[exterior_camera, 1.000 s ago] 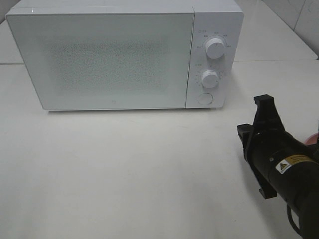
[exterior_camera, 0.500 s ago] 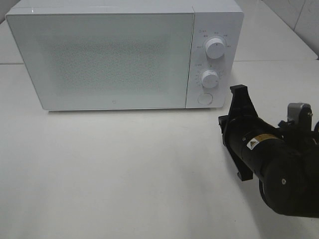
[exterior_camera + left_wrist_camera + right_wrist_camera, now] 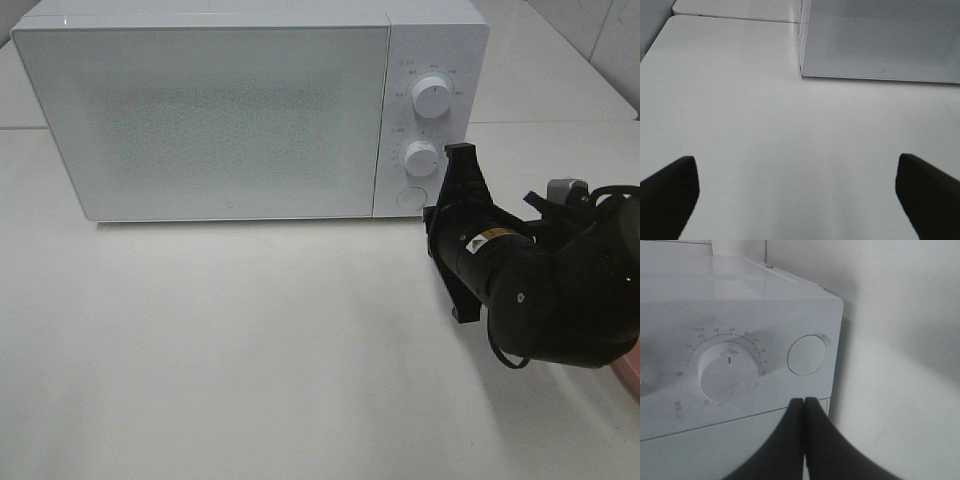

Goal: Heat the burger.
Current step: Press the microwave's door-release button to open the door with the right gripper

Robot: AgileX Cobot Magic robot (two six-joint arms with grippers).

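Observation:
The burger is out of view in every frame. A white microwave (image 3: 220, 120) stands at the back of the table with its door closed. My right gripper (image 3: 459, 152) is shut with nothing in it, and its tip is close in front of the control panel's lower right corner. In the right wrist view the closed fingertips (image 3: 804, 401) point just below the round door button (image 3: 807, 355), beside the lower knob (image 3: 730, 372); whether they touch the panel I cannot tell. My left gripper (image 3: 797, 195) is open over bare tabletop, left of the microwave (image 3: 880, 40).
The control panel carries an upper knob (image 3: 431, 95), a lower knob (image 3: 421, 158) and the round button (image 3: 411, 199). A sliver of something pink (image 3: 630, 372) shows at the right edge behind the right arm. White tabletop (image 3: 250, 340) spreads in front of the microwave.
My right arm has swung left and up toward the microwave's control panel, bringing its shut gripper near the round button. The microwave door has stayed closed.

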